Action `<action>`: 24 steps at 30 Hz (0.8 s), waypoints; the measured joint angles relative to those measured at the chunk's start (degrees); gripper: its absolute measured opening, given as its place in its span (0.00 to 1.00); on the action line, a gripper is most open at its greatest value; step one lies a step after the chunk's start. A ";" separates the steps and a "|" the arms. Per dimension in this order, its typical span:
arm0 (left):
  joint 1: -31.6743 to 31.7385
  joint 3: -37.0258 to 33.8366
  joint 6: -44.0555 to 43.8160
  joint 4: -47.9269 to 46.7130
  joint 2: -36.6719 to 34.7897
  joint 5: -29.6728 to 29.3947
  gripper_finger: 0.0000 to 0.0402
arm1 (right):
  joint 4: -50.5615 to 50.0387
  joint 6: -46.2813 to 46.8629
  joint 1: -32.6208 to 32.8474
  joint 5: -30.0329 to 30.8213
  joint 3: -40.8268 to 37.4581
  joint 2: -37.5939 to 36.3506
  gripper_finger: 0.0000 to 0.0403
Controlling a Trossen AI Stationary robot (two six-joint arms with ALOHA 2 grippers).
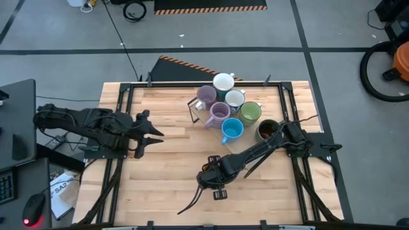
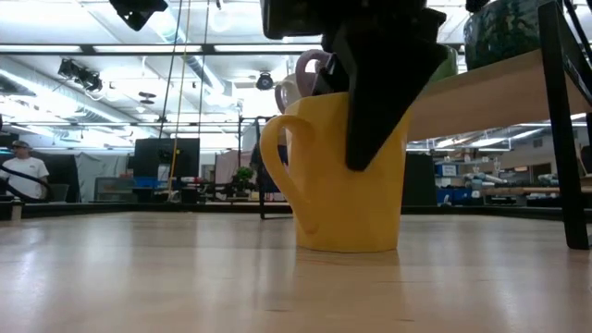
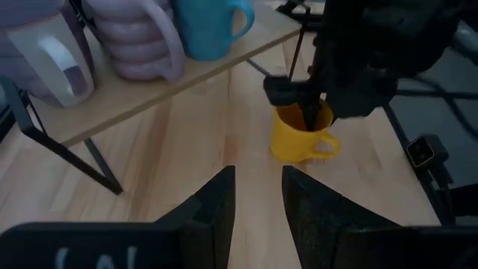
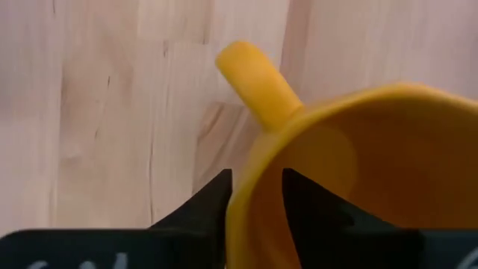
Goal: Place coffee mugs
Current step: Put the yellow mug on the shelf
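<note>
Yellow mug (image 2: 347, 176) stands on the bench (image 1: 166, 172), near middle, right pincer (image 4: 254, 205) closing on its rim. That thin, one-sided hold could let it swing or slip when lifted.

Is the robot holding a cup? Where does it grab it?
Not yet. The right gripper is closing on the yellow mug's rim, one finger inside, one outside. The left gripper holds nothing.

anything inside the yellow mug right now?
One finger of the right gripper reaches inside the yellow mug, the other is outside, straddling the rim. The visible inner wall is bare; the gripper hides the bottom. The left gripper waits apart.
</note>
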 joint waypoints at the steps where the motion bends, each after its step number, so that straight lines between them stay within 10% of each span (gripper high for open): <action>1: -0.01 0.02 0.00 0.54 -0.10 0.00 0.29 | -0.17 0.03 -0.16 -0.02 -0.03 0.00 0.28; 10: -0.01 0.02 -0.55 0.57 -1.18 0.00 0.29 | -1.02 -1.18 -0.33 -0.46 -0.06 -0.24 0.10; 24: -0.01 0.02 0.64 0.27 -1.15 -0.21 0.29 | -6.86 -1.16 -0.35 -1.89 5.12 -0.11 0.09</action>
